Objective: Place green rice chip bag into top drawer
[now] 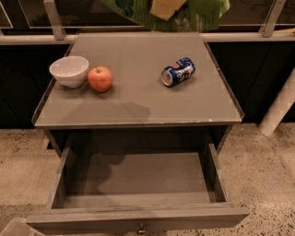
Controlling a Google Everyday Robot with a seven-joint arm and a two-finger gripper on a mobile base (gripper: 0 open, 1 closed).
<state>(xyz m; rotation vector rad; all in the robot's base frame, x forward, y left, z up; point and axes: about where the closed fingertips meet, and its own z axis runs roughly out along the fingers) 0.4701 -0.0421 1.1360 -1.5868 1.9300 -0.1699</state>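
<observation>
Tabletop [138, 60]: bowl [69, 70] left, apple [100, 79] just right of it, can [178, 71] right-ctr. Gripper [166, 7] w/ green rice chip bag [203, 14] above far edge. Top drawer [138, 215] pulled out below, near side.

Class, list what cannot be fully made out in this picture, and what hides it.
Camera view: green rice chip bag, cut off by the top edge; only its lower part shows.
Camera view: gripper, beyond the top edge; out of frame.
</observation>
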